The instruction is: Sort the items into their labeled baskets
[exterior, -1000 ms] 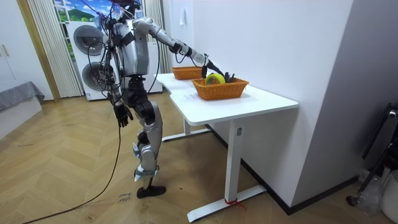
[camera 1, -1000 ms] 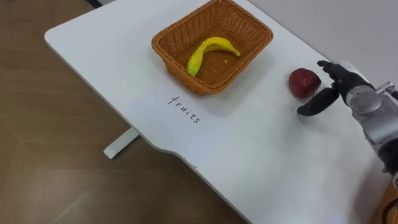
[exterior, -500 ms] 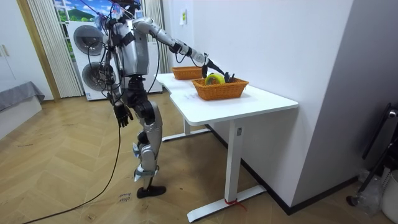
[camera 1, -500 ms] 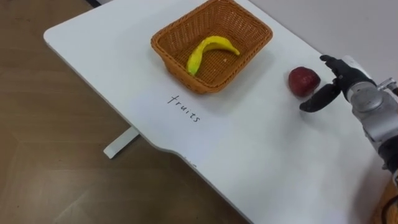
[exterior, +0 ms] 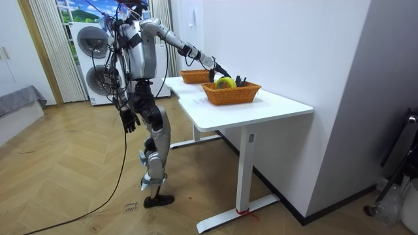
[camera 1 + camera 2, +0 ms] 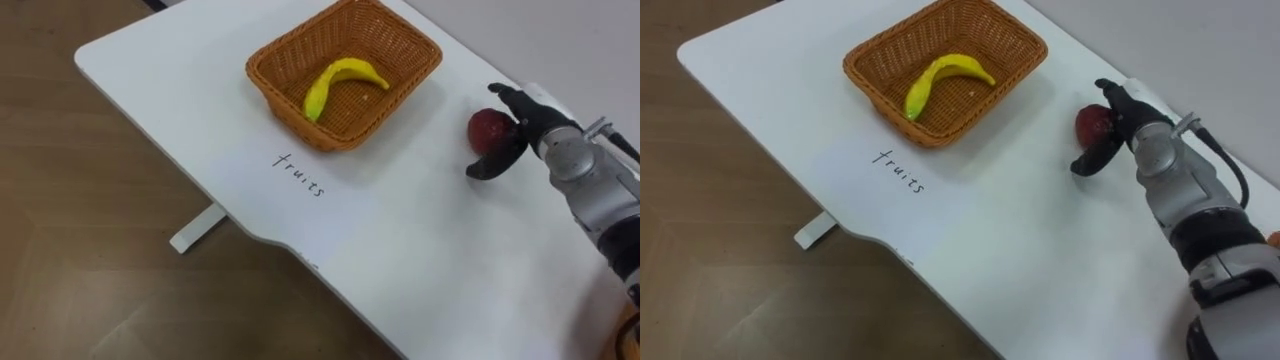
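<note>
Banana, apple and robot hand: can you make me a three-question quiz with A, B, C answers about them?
1. Where is the banana?
A. in the basket
B. on the floor
C. in the robot's hand

2. What colour is the apple?
A. green
B. red
C. yellow

3. What is the right hand doing?
A. hanging at the robot's side
B. spread open at the apple
C. making a fist over the basket

Answers:
1. A: the banana lies inside the basket.
2. B: the apple beside the basket is dark red.
3. B: the right hand has its fingers past the apple and its thumb on the near side. The left hand is the one that hangs at the side.
</note>
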